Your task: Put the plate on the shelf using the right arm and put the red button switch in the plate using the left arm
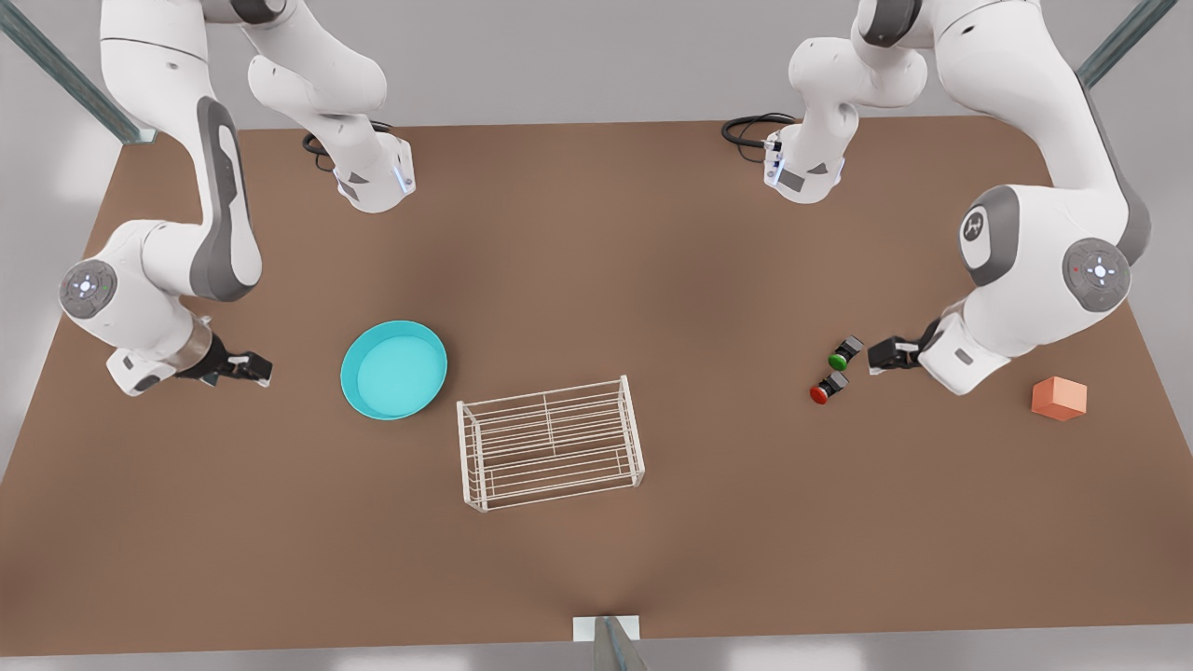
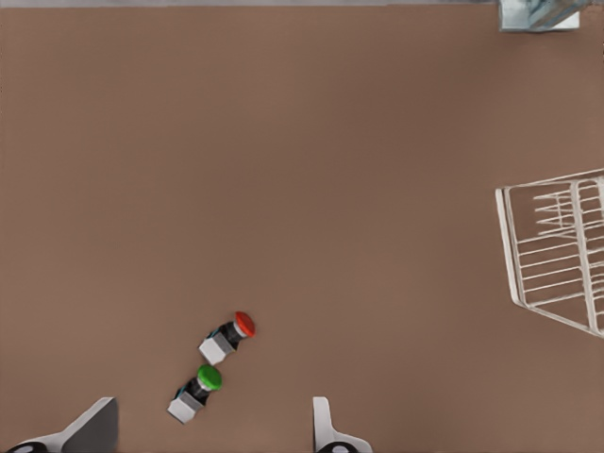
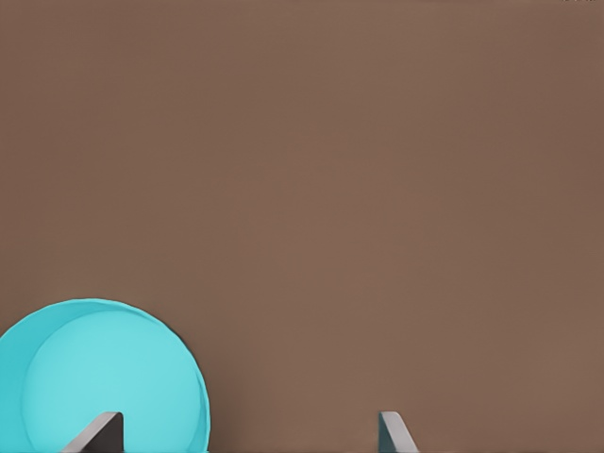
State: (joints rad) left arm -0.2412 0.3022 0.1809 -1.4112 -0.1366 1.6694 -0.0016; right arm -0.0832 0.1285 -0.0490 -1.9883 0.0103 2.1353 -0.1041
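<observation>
Left gripper [image 1: 874,357] hovered with fingers spread, gripping nothing, just beside the green switch [image 1: 844,355] and the red button switch [image 1: 828,388] near the tabletop's [image 1: 596,233] front-view right edge. Right gripper [image 1: 264,370] likewise spread and unladen, near the plate [image 1: 393,369] beside the shelf [image 1: 550,455], mid-tabletop.
</observation>
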